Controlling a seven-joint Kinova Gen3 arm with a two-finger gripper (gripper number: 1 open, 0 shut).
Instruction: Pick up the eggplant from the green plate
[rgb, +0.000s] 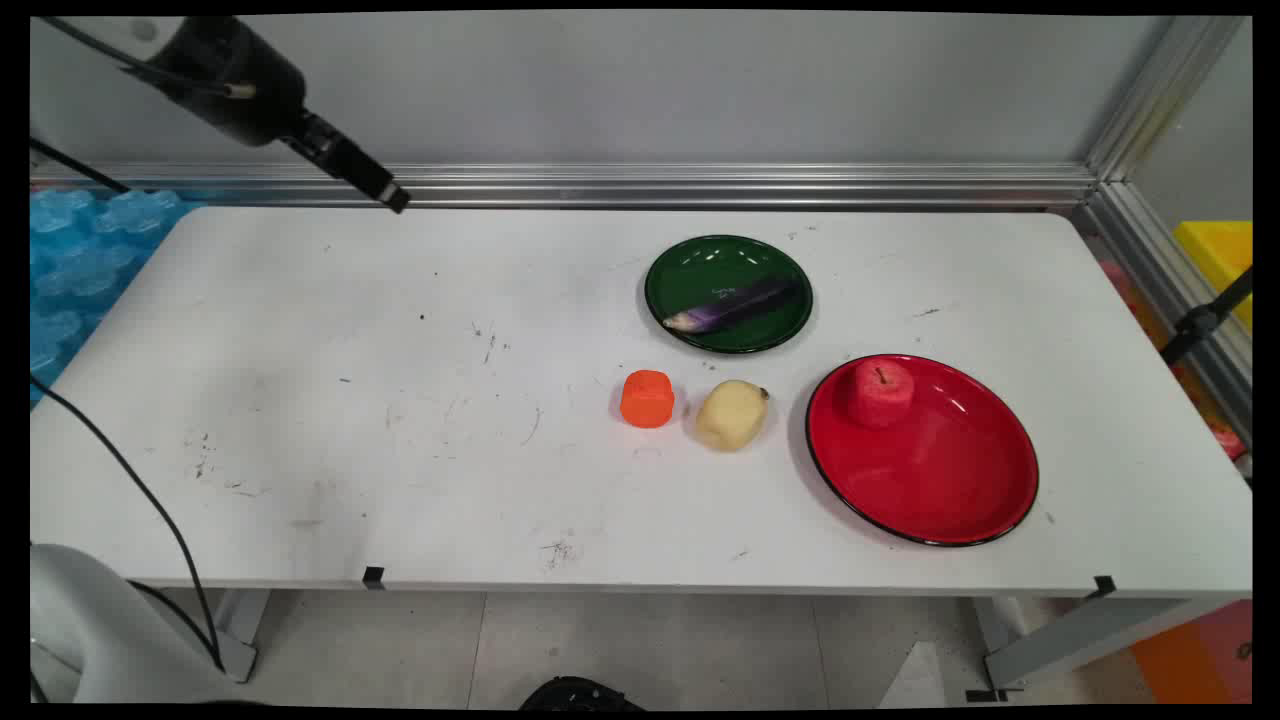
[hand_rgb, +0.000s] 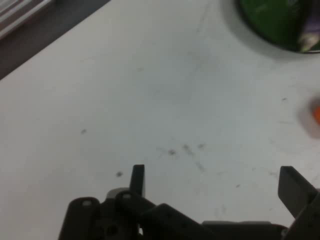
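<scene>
My gripper (rgb: 388, 192) hangs high over the table's far left corner, away from every object. In the hand view the gripper (hand_rgb: 215, 184) is open, and only bare white table shows between its fingers (hand_rgb: 138, 179). A green plate (rgb: 680, 270) with a purple eggplant (rgb: 735, 305) on it sits right of centre; the green plate (hand_rgb: 265, 22) also shows at the hand view's top right. An orange block (rgb: 647, 398) and a pale potato (rgb: 732, 414) lie side by side on the table in front of it. A red plate (rgb: 940, 480) at the right carries a red apple (rgb: 881, 392).
An aluminium rail (rgb: 700, 185) runs along the table's back edge and down the right side. Blue moulded material (rgb: 80, 250) lies beyond the left edge. A yellow box (rgb: 1220, 255) stands off the table at right. A black cable (rgb: 150, 500) hangs at the near left.
</scene>
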